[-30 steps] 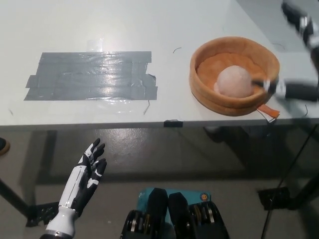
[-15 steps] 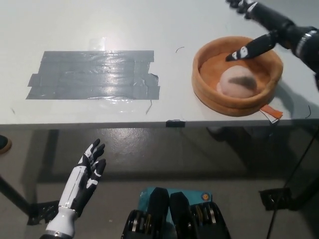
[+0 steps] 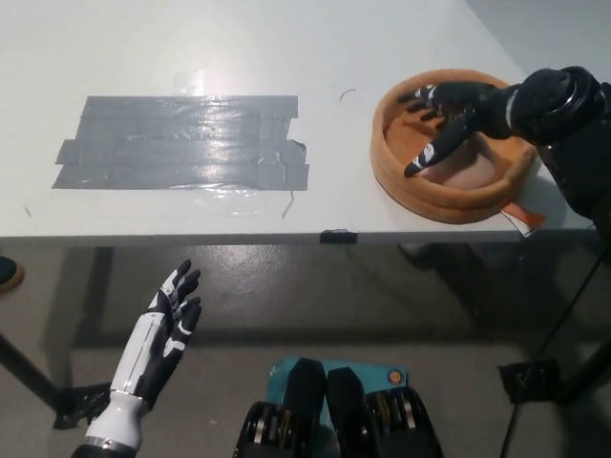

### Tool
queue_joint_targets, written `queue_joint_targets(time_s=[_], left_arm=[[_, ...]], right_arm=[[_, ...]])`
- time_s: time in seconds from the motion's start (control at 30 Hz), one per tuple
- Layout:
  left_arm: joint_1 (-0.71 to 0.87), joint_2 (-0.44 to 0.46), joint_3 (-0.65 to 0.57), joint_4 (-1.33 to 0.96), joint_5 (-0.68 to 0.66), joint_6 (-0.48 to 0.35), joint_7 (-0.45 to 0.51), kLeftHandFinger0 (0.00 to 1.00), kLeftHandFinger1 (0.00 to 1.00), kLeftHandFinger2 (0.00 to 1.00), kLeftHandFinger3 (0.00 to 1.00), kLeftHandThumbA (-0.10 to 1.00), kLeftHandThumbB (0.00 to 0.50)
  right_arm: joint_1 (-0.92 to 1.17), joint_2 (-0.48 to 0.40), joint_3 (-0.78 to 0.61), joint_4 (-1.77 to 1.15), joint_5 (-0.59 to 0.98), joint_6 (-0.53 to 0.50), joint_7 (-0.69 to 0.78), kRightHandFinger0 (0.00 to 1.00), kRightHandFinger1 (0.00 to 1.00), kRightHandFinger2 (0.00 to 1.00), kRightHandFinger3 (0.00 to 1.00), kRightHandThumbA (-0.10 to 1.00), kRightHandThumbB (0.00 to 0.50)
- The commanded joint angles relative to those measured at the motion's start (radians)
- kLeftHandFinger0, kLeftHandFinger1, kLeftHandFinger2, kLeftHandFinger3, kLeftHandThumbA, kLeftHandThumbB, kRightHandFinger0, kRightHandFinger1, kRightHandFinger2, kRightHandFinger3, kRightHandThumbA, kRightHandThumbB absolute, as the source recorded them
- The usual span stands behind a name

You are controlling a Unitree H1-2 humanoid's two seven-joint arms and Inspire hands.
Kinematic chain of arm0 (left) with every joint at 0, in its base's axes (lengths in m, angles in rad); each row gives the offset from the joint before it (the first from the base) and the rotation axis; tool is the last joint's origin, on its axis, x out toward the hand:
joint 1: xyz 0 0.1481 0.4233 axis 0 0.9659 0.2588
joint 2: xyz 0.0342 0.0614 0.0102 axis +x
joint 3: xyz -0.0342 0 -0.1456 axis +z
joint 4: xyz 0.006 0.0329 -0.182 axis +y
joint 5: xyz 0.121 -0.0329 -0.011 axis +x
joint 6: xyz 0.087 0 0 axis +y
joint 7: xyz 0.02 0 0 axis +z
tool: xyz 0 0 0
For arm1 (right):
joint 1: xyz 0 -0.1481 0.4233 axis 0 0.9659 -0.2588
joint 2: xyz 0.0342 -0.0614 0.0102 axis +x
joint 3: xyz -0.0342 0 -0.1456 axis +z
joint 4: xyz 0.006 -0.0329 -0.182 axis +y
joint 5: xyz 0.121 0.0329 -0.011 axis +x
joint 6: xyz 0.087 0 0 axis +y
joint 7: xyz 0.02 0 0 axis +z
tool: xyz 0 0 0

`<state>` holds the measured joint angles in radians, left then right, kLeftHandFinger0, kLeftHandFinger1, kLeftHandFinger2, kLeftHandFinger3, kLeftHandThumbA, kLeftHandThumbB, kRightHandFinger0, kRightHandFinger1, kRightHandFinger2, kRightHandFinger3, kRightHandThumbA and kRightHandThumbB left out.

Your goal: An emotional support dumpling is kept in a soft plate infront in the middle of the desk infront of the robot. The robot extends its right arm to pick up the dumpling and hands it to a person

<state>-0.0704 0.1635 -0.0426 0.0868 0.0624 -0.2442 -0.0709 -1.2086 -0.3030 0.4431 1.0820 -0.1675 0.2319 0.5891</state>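
A white counter (image 3: 239, 48) is filling the upper part of the head view. On its right side a round, soft orange plate (image 3: 456, 196) is sitting close to the front edge. The black right hand (image 3: 456, 113) is reaching over the plate from the right, fingers spread wide and pointing left across the bowl, gripping nothing. The dumpling (image 3: 466, 170) is lying inside the plate, under that hand; only a pale pink patch is showing, so its long axis and the way it points are impossible to make out. A small orange tag (image 3: 523, 216) is poking out beside the plate. Well left of the plate, grey tape (image 3: 181, 143) is covering a wide patch. The white left hand (image 3: 167, 324) is hanging below the counter's front edge, open and empty.
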Motion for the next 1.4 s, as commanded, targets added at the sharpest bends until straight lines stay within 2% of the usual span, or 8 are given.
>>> queue_joint_targets(time_s=[0.0, 0.43, 0.57, 0.67, 0.73, 0.87, 1.23, 1.37], left_arm=[[-0.013, 0.02, 0.006, -0.03, -0.006, -0.011, -0.016, 0.96, 1.0, 1.0, 1.0, 0.88, 0.318], [-0.013, 0.019, 0.009, -0.019, -0.008, -0.024, -0.02, 0.97, 1.0, 1.0, 1.0, 0.88, 0.302], [-0.016, 0.023, 0.008, -0.021, 0.0, -0.021, -0.019, 0.96, 1.0, 1.0, 1.0, 0.88, 0.289], [-0.015, 0.025, 0.007, -0.024, -0.002, -0.02, -0.022, 0.96, 1.0, 1.0, 1.0, 0.88, 0.284], [-0.016, 0.026, 0.007, -0.02, -0.006, -0.029, -0.024, 0.95, 1.0, 1.0, 1.0, 0.87, 0.27], [-0.018, 0.026, 0.008, -0.014, -0.014, -0.037, -0.026, 0.95, 1.0, 1.0, 1.0, 0.86, 0.27], [-0.02, 0.029, 0.007, -0.022, -0.011, -0.035, -0.027, 0.94, 1.0, 1.0, 1.0, 0.86, 0.249], [-0.02, 0.028, 0.009, -0.026, -0.018, -0.025, -0.029, 0.94, 1.0, 1.0, 1.0, 0.85, 0.246]], right_arm=[[-0.083, -0.007, 0.016, 0.028, -0.045, -0.057, 0.057, 1.0, 1.0, 1.0, 1.0, 1.0, 0.437], [-0.137, -0.041, 0.051, 0.034, -0.102, -0.047, 0.123, 1.0, 1.0, 1.0, 1.0, 0.95, 0.442], [-0.181, -0.049, 0.055, 0.038, -0.107, -0.06, 0.18, 1.0, 1.0, 1.0, 1.0, 0.99, 0.389], [-0.195, -0.036, -0.003, 0.06, -0.061, -0.036, 0.176, 1.0, 1.0, 1.0, 1.0, 0.85, 0.337], [-0.194, -0.042, -0.011, 0.034, -0.07, -0.049, 0.178, 1.0, 1.0, 1.0, 1.0, 0.86, 0.307], [-0.2, -0.05, 0.008, 0.004, -0.122, -0.035, 0.145, 1.0, 1.0, 1.0, 1.0, 0.94, 0.362], [-0.189, -0.046, 0.007, 0.046, -0.142, -0.041, 0.152, 1.0, 1.0, 1.0, 1.0, 0.92, 0.286], [-0.166, -0.053, 0.051, 0.05, -0.196, -0.059, 0.121, 1.0, 1.0, 1.0, 1.0, 1.0, 0.397]])
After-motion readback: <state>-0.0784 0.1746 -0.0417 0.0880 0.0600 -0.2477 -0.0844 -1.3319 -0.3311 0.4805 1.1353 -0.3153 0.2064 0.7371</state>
